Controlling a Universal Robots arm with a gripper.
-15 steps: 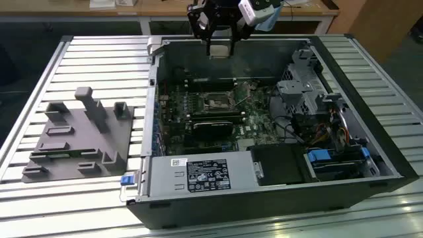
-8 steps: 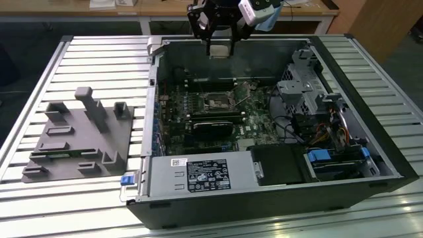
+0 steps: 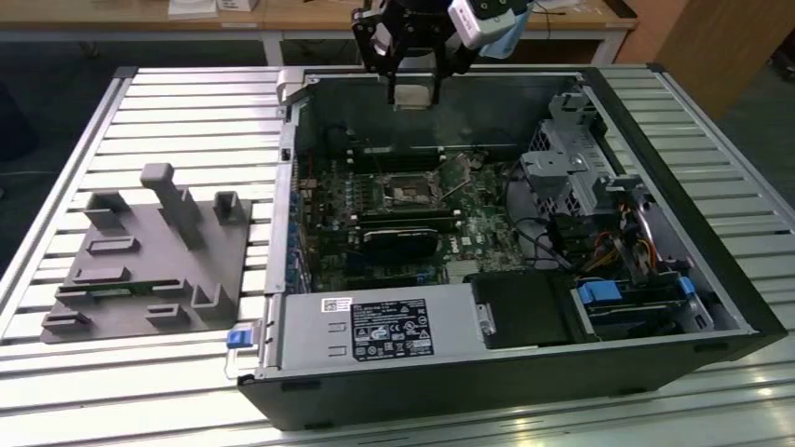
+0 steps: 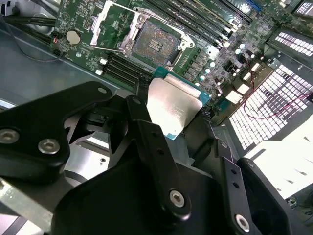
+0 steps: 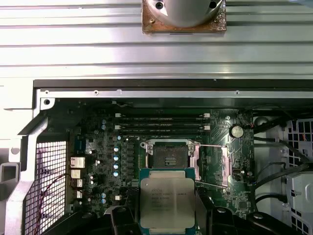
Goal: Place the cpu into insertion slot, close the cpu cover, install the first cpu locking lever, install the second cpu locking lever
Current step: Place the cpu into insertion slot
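Gripping the cpu [image 5: 166, 203], the pincer [image 3: 414, 93] above the open computer case [image 3: 497, 382] on a slatted metal table [image 3: 186, 121].

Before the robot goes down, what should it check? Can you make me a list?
1. Grip: the tool holds the cpu by its edges. Ok.
2. Room: the slot has nothing in it. Ok.
3. Lid: the cover is flipped open beside the slot. Ok.
4. Aim: in the first wrist view the cpu sits beside the slot, not over it. Not ok.
5. Fit: do the cpu corners match the slot? Cannot tell.
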